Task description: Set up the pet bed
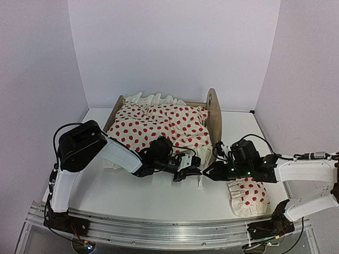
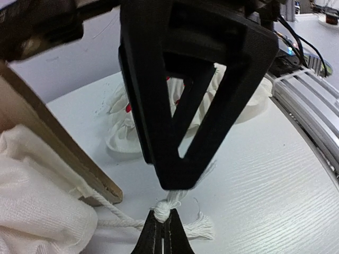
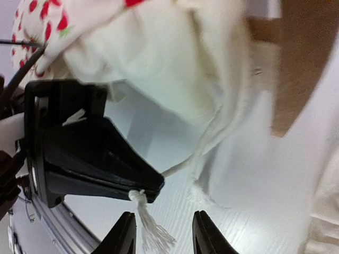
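A cream red-spotted ruffled blanket (image 1: 159, 123) lies heaped toward the back of the white tabletop (image 1: 143, 198). A matching red-spotted ruffled pillow (image 1: 248, 194) rests near the right front edge. A knotted white cord tassel (image 3: 152, 228) trails from the blanket's corner.

White-shelled arms (image 1: 121, 153), black joints, looping black cables, black wedge-shaped right hand (image 2: 177, 180), green lights.

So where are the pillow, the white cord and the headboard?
pillow (image 1: 248, 194), overhead view, its spotted top.
white cord (image 2: 163, 209), left wrist view, its knot.
headboard (image 1: 215, 120), overhead view, its flat face below the cutout.
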{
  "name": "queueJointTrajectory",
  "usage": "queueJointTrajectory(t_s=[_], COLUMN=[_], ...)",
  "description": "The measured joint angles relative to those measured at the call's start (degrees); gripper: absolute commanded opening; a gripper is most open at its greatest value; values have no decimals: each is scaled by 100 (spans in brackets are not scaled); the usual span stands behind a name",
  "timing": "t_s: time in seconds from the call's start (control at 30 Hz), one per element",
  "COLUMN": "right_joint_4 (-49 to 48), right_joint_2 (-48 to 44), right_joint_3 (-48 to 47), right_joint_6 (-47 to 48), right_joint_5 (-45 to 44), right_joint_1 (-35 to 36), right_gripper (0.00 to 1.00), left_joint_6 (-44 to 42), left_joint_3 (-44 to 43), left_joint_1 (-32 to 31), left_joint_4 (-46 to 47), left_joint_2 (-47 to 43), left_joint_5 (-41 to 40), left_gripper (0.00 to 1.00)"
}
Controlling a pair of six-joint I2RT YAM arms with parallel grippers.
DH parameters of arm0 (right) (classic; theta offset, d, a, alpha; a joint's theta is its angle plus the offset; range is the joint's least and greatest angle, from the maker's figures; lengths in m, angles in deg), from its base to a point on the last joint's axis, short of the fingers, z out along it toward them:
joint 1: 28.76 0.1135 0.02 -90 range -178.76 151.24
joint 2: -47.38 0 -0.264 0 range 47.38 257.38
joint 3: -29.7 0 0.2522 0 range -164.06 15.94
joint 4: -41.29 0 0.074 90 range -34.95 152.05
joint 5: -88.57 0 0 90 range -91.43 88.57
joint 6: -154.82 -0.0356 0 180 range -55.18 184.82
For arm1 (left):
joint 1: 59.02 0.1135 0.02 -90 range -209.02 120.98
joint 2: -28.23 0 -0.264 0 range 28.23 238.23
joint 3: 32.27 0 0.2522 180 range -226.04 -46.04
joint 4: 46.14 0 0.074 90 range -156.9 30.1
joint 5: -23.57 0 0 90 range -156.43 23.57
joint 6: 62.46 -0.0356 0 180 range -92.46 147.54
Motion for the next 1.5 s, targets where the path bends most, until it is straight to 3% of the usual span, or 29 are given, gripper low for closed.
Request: queueJointTrajectory(t_s=[0.13, 0.27, 0.57, 0.77, 1.17, 1.3, 1.43, 1.5], right_joint_4=[543, 592, 432, 4, -598, -698, -833, -913], right_joint_2=[-110, 16, 788, 1007, 1737, 1853, 1981, 2029], right_joint_3=[-376, -559, -648, -637, -672, -714, -725, -725], right_joint_6=[-209, -497, -1169, -1494, -1526, -1452, -1363, -1321], right_joint_5=[-903, -1489, -1879, -2341, -2722, -2735, -2729, -2731], right_joint_1=[-29, -42, 81, 239, 243, 241, 237, 237], right_gripper=[30, 28, 34, 33, 34, 25, 5, 0], left_joint_6=[1117, 2050, 3442, 3900, 3958, 3958, 3958, 3958], left_joint_3=[-73, -69, -64, -50, -32, -34, -34, -34], left_joint_1=[17, 41, 62, 80, 117, 147, 185, 207], left_joint_4=[-94, -94, -86, -80, -81, -81, -81, -81], left_joint_2=[0, 0, 0, 0, 0, 0, 0, 0], left_joint_5=[-335, -394, -391, -420, -502, -502, -502, -504], left_gripper=[0, 0, 0, 0, 0, 0, 0, 0])
